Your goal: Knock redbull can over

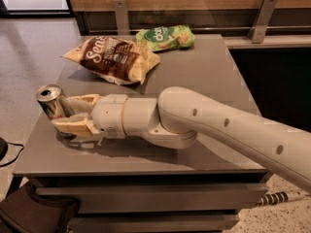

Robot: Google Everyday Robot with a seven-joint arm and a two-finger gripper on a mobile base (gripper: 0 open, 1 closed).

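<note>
The redbull can [50, 100] stands at the left edge of the grey table [204, 76], leaning a little to the left, its silver top showing. My gripper [63, 112] has reached left across the table to it. Its cream fingers [74, 125] are closing, one behind the can and one in front, with the tips against the can's lower half. The front finger hides part of the can's middle. I cannot tell whether the fingers press on the can.
A brown-and-cream chip bag [112, 58] lies at the back left of the table. A green snack bag [165, 37] lies at the back middle. The table's left edge is just beyond the can. My white arm [218, 125] crosses the table's front half.
</note>
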